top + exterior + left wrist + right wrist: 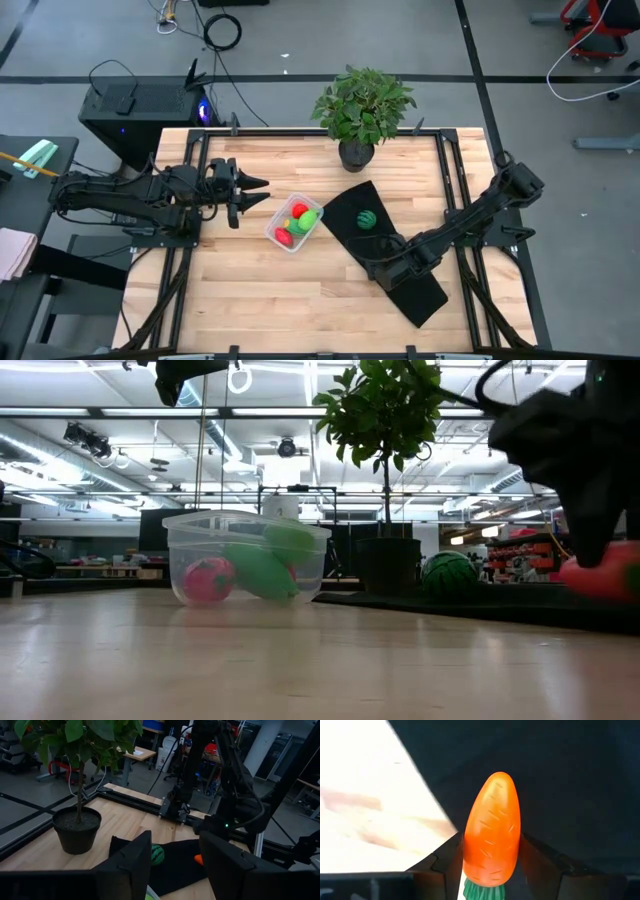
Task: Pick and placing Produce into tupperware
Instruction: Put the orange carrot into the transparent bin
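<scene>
Carrot [492, 827] sits gripped between the right jaws [490, 865], its orange tip pointing away from the wrist and its green top down between the two fingers, over the black mat [400, 262]. Only the right wrist view shows this grip plainly. Farther along the mat lies one dark green round piece [367, 219]. Beyond it on the table [300, 300], just off the mat's edge, the tupperware [293, 223] holds four pieces, two red and two light green. The left jaws [243, 193] hover half-parted and empty high above the table. One potted plant [362, 108] stands at the far edge.
</scene>
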